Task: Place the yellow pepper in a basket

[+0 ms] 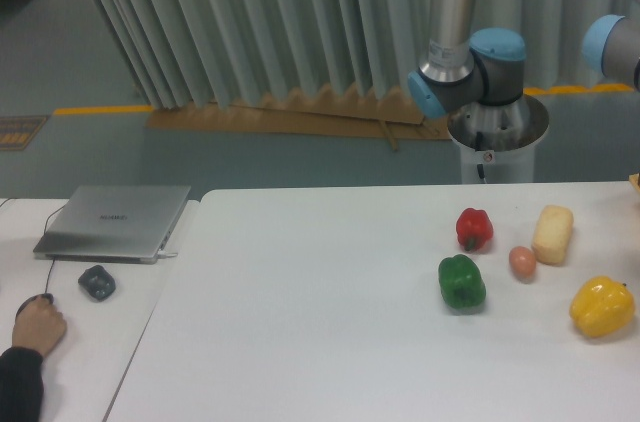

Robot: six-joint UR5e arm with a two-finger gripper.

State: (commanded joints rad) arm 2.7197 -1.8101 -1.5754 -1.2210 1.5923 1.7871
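Fixed view. We see the white table (330,322), then the arm (470,52) rising behind its far edge. The gripper is out of frame, so we cannot tell its state. The yellow pepper (602,306) sits near the table's right edge, in front of and to the right of the arm's base. Its neighbours, the pale block (552,234), green pepper (461,281) and egg (521,261), stand apart to its left. No basket is visible.
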